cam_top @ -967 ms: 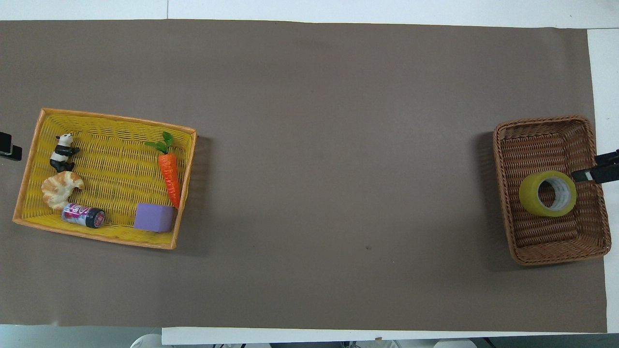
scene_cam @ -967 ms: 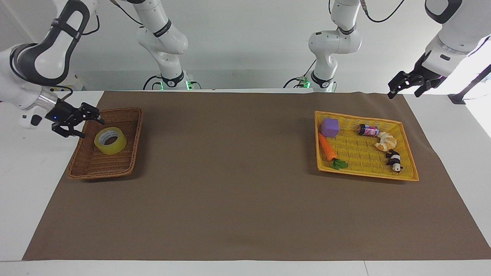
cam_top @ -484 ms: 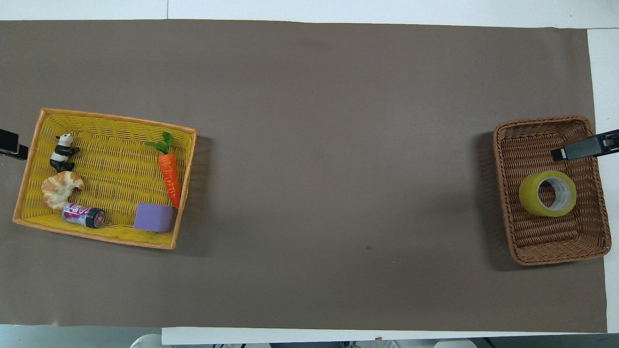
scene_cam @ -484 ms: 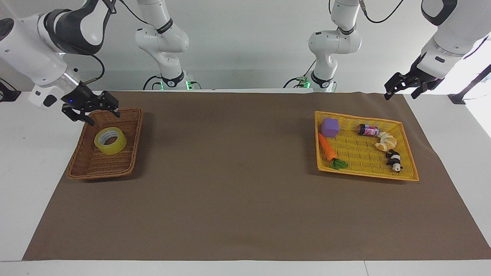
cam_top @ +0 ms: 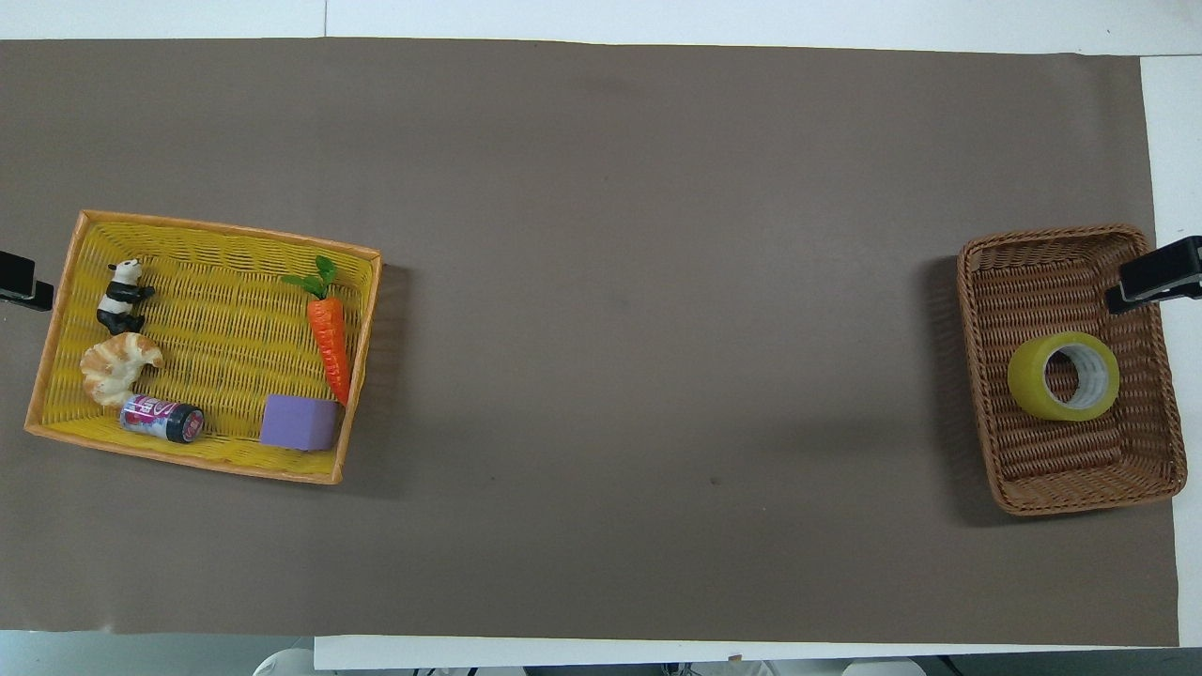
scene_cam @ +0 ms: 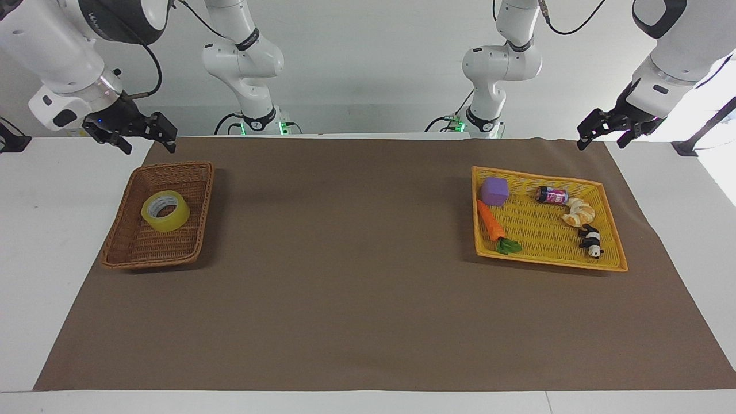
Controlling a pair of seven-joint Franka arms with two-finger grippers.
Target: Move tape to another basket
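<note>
The yellow tape [scene_cam: 165, 211] lies flat in the dark brown wicker basket [scene_cam: 118, 244], at the right arm's end of the table. It also shows in the overhead view [cam_top: 1063, 376], inside the basket [cam_top: 1080, 493]. My right gripper [scene_cam: 148, 142] is open and empty, up in the air over the basket's rim and clear of the tape; one of its fingers [cam_top: 1155, 279] shows at the overhead view's edge. My left gripper [scene_cam: 601, 140] is open and empty, and waits raised beside the yellow basket.
A bright yellow-orange flat basket [scene_cam: 546, 261] at the left arm's end holds a purple cube [scene_cam: 494, 191], a carrot [scene_cam: 490, 221], a small can [scene_cam: 551, 195], a croissant [scene_cam: 578, 213] and a panda figure [scene_cam: 591, 240]. A brown mat [scene_cam: 356, 259] covers the table.
My right gripper has risen from beside the tape in the brown basket, empty. The tape has stayed put. The left gripper has barely moved.
</note>
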